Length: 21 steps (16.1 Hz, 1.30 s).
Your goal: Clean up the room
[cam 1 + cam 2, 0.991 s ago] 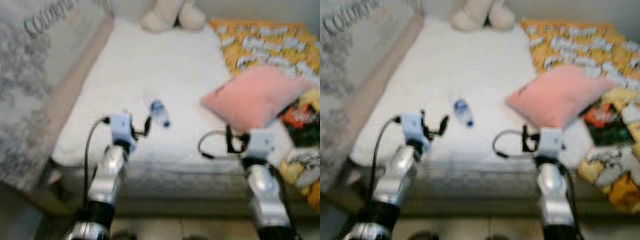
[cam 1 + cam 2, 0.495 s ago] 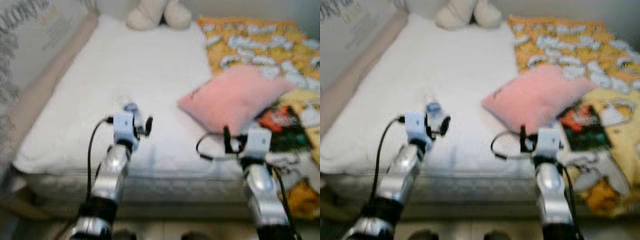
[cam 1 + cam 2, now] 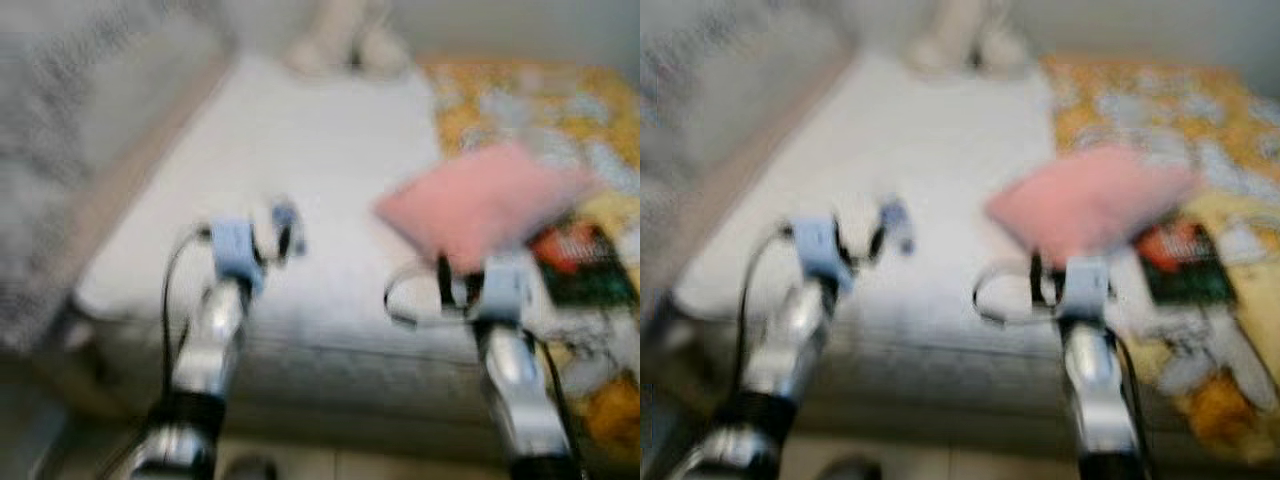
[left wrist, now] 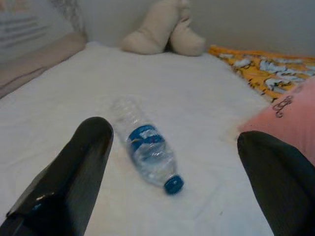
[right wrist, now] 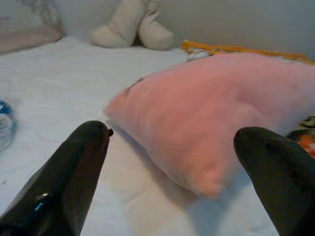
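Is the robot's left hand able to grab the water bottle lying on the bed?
Probably yes. The left gripper is open, and the water bottle lies on the white bed just ahead between its fingers, with nothing in between.

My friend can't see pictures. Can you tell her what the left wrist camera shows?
A clear plastic water bottle with a blue label and blue cap lies on its side on a white bed, framed by the left gripper's two open black fingers. A cream plush toy sits at the far end, a pink pillow at one edge.
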### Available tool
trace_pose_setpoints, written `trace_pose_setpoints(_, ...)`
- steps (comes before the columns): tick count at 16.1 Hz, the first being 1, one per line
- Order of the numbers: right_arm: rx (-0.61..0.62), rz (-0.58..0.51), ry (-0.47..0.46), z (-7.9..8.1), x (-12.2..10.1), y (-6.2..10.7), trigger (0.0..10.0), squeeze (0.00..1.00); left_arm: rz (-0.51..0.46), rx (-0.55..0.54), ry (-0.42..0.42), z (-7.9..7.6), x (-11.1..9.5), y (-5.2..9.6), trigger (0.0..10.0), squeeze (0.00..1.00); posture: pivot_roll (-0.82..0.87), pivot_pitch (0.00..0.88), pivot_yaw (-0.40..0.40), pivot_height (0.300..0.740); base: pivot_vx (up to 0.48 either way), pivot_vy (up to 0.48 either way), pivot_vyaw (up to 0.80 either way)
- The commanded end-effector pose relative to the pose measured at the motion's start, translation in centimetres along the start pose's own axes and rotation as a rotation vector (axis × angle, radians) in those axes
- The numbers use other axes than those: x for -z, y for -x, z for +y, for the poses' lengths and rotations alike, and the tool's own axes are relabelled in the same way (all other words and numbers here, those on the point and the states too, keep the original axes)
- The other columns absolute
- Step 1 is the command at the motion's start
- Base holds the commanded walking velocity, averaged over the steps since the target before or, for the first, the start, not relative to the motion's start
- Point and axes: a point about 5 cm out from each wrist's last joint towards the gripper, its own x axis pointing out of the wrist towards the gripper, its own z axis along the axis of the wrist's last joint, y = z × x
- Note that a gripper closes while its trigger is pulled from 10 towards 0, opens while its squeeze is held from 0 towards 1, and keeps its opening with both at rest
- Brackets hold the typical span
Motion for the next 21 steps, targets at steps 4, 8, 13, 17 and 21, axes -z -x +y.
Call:
trace_pose_setpoints(4,-0.008,-0.010,0.000,0.4,-0.2,-0.1,10.0,0.00,-0.017,0.024,-0.014,-0.2,-0.8,-0.7,10.0,0.00,0.00,0.000,0.001,0.700,0.480,0.000,0.00)
trace_pose_setpoints(8,-0.006,-0.013,-0.010,0.2,-0.1,0.7,10.0,0.00,0.013,0.089,-0.059,-1.2,-1.2,-2.2,10.0,0.00,-0.01,0.000,0.006,0.700,0.480,0.000,0.00)
trace_pose_setpoints(13,-0.009,-0.006,-0.028,0.2,0.0,3.8,10.0,0.00,0.141,0.069,-0.147,-2.4,-2.7,-5.6,10.0,0.00,-0.08,0.000,0.008,0.700,0.096,0.000,0.00)
trace_pose_setpoints(17,0.004,-0.047,-0.009,0.0,-2.2,5.7,10.0,0.00,0.195,0.047,-0.072,-3.2,-4.0,-7.0,10.0,0.00,-0.16,0.013,0.027,0.700,0.000,0.000,0.00)
trace_pose_setpoints(21,0.025,0.001,-0.002,-0.3,-1.9,7.6,10.0,0.00,0.241,-0.042,-0.060,-2.2,-4.3,-7.3,10.0,0.00,-0.19,0.061,0.039,0.700,0.000,0.000,0.00)
